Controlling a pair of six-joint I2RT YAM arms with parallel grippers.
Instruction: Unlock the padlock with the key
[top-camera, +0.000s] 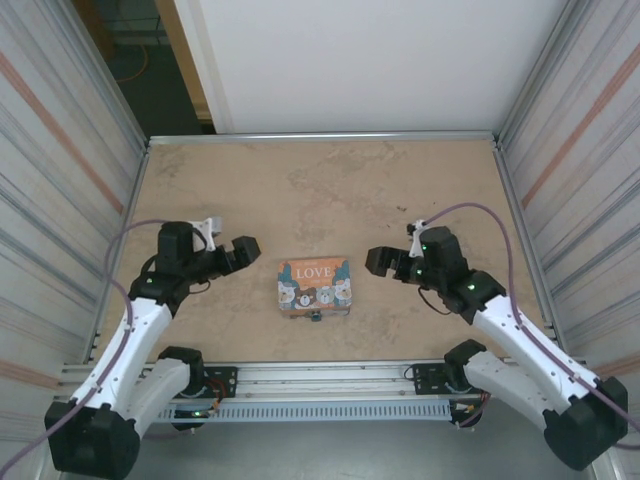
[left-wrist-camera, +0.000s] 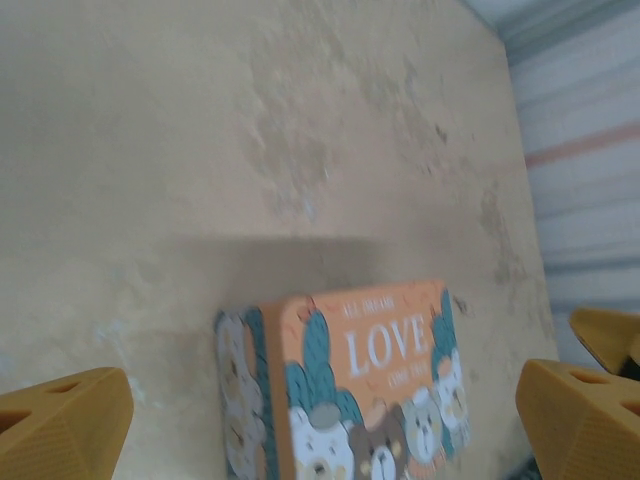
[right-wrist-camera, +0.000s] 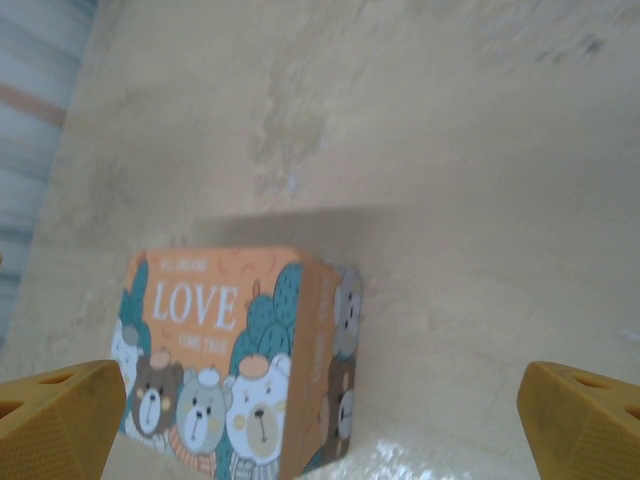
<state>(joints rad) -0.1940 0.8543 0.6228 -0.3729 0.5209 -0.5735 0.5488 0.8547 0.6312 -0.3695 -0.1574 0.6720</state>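
The padlock is a tiny dark teal block lying against the near side of the orange-and-teal "LOVE" tin in the middle of the table. My left gripper hovers left of the tin, open, and its yellow fingertips stand wide apart with the tin between them further off. Right of the tin, my right gripper is also open. Its fingertips sit far apart, and the tin lies ahead to the left. Neither gripper touches anything.
Corrugated metal walls close in the table on the left and right. An aluminium rail runs along the near edge by the arm bases. Bare beige tabletop stretches behind the tin.
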